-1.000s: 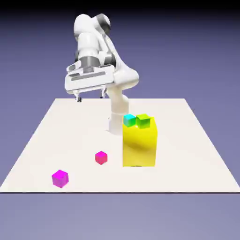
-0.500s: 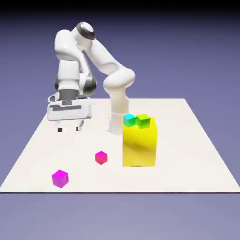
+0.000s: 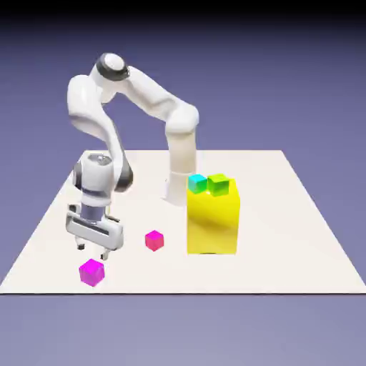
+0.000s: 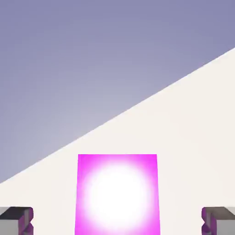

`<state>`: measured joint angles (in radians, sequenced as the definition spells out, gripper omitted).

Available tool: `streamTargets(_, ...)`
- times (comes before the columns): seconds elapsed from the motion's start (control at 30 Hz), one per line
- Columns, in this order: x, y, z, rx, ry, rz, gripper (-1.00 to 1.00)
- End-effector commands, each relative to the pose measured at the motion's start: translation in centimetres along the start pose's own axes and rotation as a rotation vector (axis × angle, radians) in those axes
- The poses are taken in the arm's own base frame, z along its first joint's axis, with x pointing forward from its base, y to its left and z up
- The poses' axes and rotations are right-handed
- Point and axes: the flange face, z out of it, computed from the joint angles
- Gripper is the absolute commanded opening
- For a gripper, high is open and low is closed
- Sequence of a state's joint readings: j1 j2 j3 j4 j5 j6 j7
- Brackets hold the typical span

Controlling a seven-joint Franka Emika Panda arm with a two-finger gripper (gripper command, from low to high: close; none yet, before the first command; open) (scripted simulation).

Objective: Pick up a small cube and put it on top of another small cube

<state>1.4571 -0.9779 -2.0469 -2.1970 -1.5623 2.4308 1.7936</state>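
- Small cube (image 3: 91, 272), magenta-purple, sits on the table (image 3: 286, 236) at the lower left of your exterior frame.
- Your gripper (image 3: 94, 251) hangs just above it, jaws spread wide, grasping nothing.
- Your hand frame shows the small cube (image 4: 117, 195) bottom centre, between the fingertips (image 4: 17, 219).

I take the yellow block (image 3: 212, 223) as my landmark; it stands upright on the white table (image 3: 300, 236). On its top sit a small cyan cube (image 3: 196, 183) and a small green cube (image 3: 219, 184), touching, the cyan one toward the exterior view's left. A hot-pink small cube (image 3: 154, 240) lies on the table near the block's left side.
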Motion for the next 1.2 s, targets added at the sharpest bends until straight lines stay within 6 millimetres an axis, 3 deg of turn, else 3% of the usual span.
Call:
streamTargets(0.0, -0.1, 0.1, 1.7, -0.001, 0.0, -0.001, 0.0)
streamTargets(0.03, -0.4, 0.3, 3.4, -0.003, 0.0, -0.003, 0.0)
streamTargets(0.07, -0.4, 0.3, 3.9, -0.004, 0.0, -0.004, 0.0)
streamTargets(0.1, -0.4, 0.3, 3.9, -0.004, 0.0, -0.004, -1.0)
streamTargets(0.13, -0.4, 0.3, 3.9, -0.004, 0.0, -0.004, -1.0)
streamTargets(0.27, 0.0, -0.1, -2.7, -0.003, 0.0, -0.003, -1.0)
streamTargets(0.6, -1.7, -3.5, -11.4, 0.057, -0.078, -0.326, -1.0)
streamTargets(0.87, -4.1, -5.2, -18.0, 0.113, -0.132, -0.625, -1.0)
streamTargets(1.17, -8.2, -6.1, -24.7, 0.178, -0.186, -0.99, -1.0)
